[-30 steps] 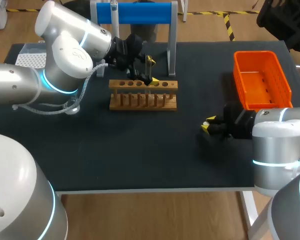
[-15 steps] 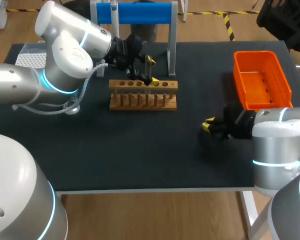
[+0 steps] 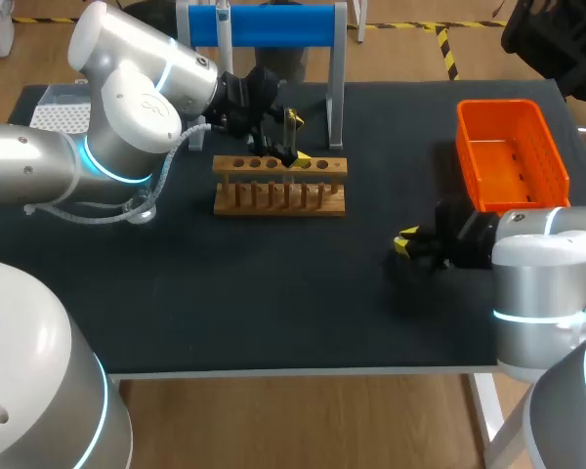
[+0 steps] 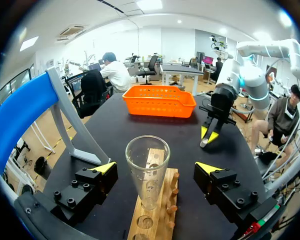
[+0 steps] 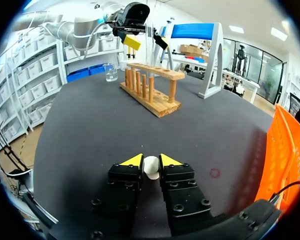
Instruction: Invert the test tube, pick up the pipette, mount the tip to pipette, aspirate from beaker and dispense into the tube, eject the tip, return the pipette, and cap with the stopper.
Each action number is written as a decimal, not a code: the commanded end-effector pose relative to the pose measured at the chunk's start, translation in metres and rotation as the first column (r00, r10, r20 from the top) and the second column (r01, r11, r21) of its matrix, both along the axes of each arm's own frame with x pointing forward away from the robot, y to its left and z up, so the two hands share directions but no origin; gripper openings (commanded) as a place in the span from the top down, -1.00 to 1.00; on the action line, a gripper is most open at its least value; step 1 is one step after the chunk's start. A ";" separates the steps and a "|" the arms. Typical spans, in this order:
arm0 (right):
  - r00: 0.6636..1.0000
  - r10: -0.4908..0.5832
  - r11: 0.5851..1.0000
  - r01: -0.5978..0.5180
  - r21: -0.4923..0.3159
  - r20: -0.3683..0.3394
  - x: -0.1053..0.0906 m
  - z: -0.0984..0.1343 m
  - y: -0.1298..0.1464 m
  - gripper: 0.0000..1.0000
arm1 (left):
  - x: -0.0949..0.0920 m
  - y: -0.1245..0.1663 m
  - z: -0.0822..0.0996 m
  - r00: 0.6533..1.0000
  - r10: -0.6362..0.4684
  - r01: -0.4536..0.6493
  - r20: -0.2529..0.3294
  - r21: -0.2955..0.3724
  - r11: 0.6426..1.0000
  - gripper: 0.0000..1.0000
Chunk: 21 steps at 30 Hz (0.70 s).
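Table point(image 3: 273, 293) steady; right gripper point(image 3: 407, 240) clasping stopper point(image 5: 151, 167) shifted slightly.

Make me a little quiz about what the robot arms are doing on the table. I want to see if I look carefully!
1. True or false: the left gripper is squeezing the test tube.
2. Pick one: what is pinched between the fingers of the right gripper? A) a small white stopper B) a spoon C) a crayon
3. Fill in the blank: the test tube stands mouth up in the wooden ____.

Key
1. False. Its fingers stand apart, one on each side of the tube, and do not touch it.
2. A.
3. rack.
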State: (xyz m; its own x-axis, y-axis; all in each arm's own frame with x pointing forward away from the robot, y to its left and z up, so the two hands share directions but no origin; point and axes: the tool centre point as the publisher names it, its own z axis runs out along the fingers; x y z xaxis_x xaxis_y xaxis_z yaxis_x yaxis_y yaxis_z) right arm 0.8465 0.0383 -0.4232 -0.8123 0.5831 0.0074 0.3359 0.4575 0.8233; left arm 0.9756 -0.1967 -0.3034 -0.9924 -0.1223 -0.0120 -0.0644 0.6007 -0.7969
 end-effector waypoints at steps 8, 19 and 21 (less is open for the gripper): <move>0.999 0.036 0.999 -0.036 0.035 -0.005 0.011 0.020 -0.001 1.00 | 0.000 0.000 -0.001 1.000 0.000 0.000 0.001 -0.003 1.000 -1.00; 0.992 0.126 0.988 -0.127 0.089 0.011 0.032 0.060 0.012 1.00 | 0.000 0.000 -0.001 1.000 0.000 0.000 0.001 -0.003 1.000 -1.00; 0.991 0.131 0.986 -0.132 0.102 0.017 0.040 0.070 0.014 1.00 | 0.000 0.000 -0.001 1.000 0.000 0.000 0.001 -0.003 1.000 -1.00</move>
